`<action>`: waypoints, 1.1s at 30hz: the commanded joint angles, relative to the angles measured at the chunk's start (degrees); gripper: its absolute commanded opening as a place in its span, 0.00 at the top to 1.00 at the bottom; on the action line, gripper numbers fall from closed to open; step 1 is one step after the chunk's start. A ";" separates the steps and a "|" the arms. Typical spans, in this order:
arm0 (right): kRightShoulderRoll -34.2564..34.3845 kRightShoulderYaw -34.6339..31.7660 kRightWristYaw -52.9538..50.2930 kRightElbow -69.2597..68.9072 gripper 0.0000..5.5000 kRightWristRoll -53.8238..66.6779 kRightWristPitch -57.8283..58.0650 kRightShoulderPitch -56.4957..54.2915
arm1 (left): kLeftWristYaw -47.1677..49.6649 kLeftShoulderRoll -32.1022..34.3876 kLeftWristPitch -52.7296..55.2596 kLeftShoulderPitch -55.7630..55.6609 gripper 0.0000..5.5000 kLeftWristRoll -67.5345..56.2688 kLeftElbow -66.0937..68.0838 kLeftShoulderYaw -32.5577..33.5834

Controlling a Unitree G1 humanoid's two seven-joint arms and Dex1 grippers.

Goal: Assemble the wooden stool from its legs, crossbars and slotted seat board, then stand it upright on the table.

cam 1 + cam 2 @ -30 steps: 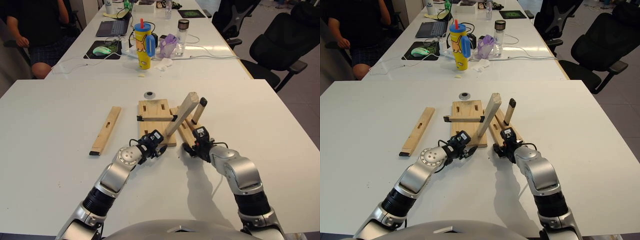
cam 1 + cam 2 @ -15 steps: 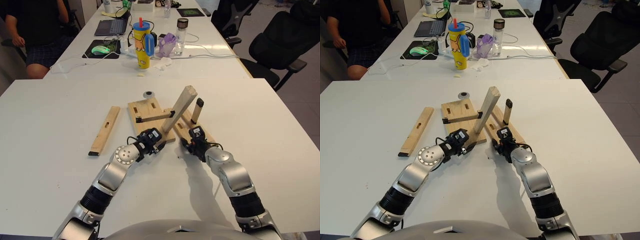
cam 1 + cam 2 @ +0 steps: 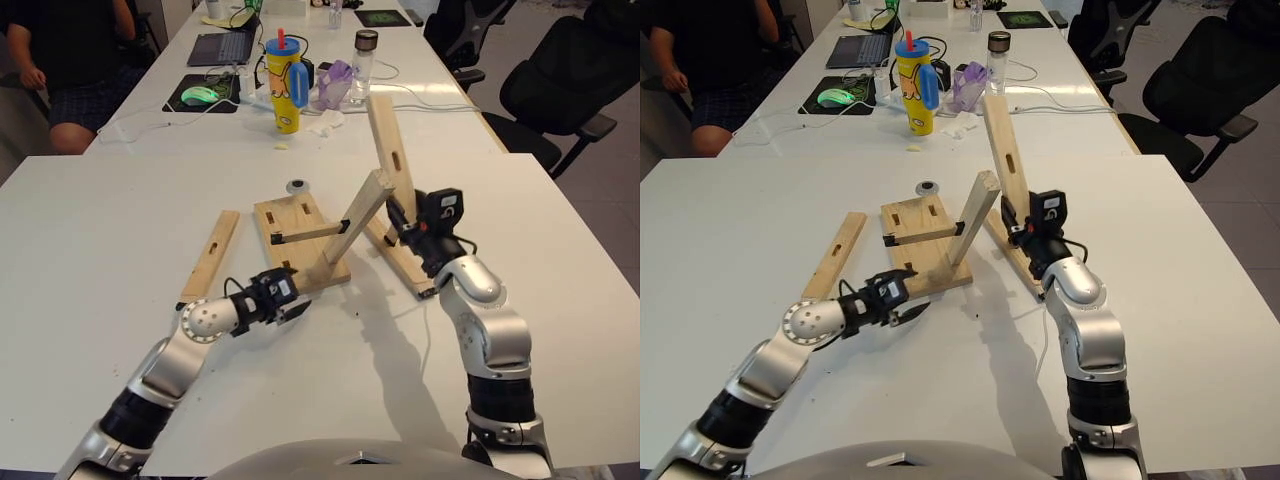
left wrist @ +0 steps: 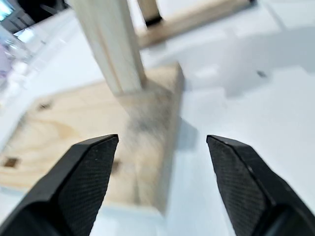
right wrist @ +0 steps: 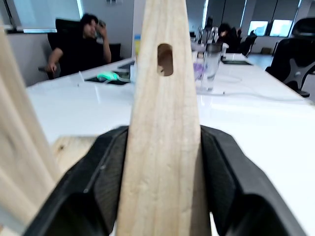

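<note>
The slotted seat board (image 3: 300, 262) lies flat mid-table. One leg (image 3: 362, 205) stands tilted in its near right corner, and a dark-tipped crossbar (image 3: 305, 236) runs from that leg across the board. My right gripper (image 3: 405, 225) is shut on a slotted leg (image 3: 385, 140), holding it nearly upright just right of the board; its fingers (image 5: 108, 182) clamp the wood (image 5: 165, 123). Another wooden piece (image 3: 408, 265) lies on the table below it. My left gripper (image 3: 280, 300) is open just short of the board's near edge (image 4: 147, 162), holding nothing.
A loose slotted leg (image 3: 212, 255) lies left of the board. A small round dark object (image 3: 297, 187) sits behind it. On the far table stand a yellow cup (image 3: 285, 85) and a bottle (image 3: 362, 60). Office chairs (image 3: 570, 90) stand at the right.
My right gripper has lifted the slotted leg off the table to near upright, moving up and away from me. My left gripper has moved to the left and slightly up.
</note>
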 commanded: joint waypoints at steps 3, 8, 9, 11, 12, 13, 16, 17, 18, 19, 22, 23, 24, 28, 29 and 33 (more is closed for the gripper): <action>-0.17 -10.16 6.51 -5.89 0.63 22.71 3.41 -8.69 | -15.63 8.29 19.09 1.85 0.39 -27.86 -12.75 15.97; -4.85 -13.18 10.69 -8.41 0.63 49.75 13.91 -12.12 | -15.74 7.98 32.24 -7.00 0.39 -57.49 -11.96 32.15; -6.07 -12.72 11.74 -8.59 0.63 53.61 16.13 -11.35 | -14.12 7.58 33.29 -9.35 0.39 -61.41 -10.72 34.08; -8.75 -11.39 13.63 -9.40 0.63 60.11 19.92 -8.97 | -11.54 7.10 34.62 -12.72 0.39 -66.79 -8.78 36.13; -9.89 -10.97 14.29 -9.33 0.63 62.92 21.42 -7.67 | -9.61 6.53 35.08 -14.20 0.39 -69.77 -7.90 36.91; -11.27 -10.34 15.43 -9.65 0.63 64.96 22.86 -6.23 | -7.76 5.91 35.27 -15.34 0.39 -72.10 -7.27 37.46; -14.20 -9.09 17.49 -9.09 0.63 68.86 25.45 -2.98 | -2.95 4.52 36.37 -17.18 0.39 -78.88 -6.11 37.95; -15.11 -8.63 18.30 -8.88 0.63 69.03 25.89 -2.17 | -1.40 4.29 37.24 -17.75 0.36 -81.52 -5.32 37.69; -15.86 -8.25 18.95 -8.66 0.63 69.21 26.13 -1.61 | -0.28 4.27 37.83 -18.14 0.34 -83.58 -4.82 37.49; -16.48 -7.84 19.64 -8.52 0.63 69.13 26.17 -1.13 | 0.78 4.21 38.07 -18.57 0.32 -84.60 -4.31 37.27; -17.74 -6.81 21.73 -8.37 0.63 69.27 26.30 -0.19 | 3.08 4.28 39.03 -19.63 0.23 -87.83 -2.70 36.82; -18.22 -6.53 22.56 -8.49 0.63 69.53 26.43 0.17 | 3.73 4.32 39.29 -20.03 0.20 -89.13 -2.13 36.75; -18.74 -6.19 23.43 -8.52 0.63 69.24 26.46 0.57 | 3.99 4.43 39.55 -20.55 0.20 -90.81 -1.65 36.78; -20.74 -5.28 27.20 -8.29 0.63 69.06 26.93 2.14 | 5.24 4.97 40.01 -22.43 0.20 -94.00 0.13 36.42; -21.25 -5.06 28.10 -8.06 0.63 69.11 27.21 2.53 | 5.37 5.06 40.05 -22.78 0.20 -94.60 0.31 36.33; -22.57 -4.43 31.11 -6.94 0.63 69.02 27.67 3.56 | 6.09 5.30 40.51 -23.81 0.20 -96.89 0.52 35.97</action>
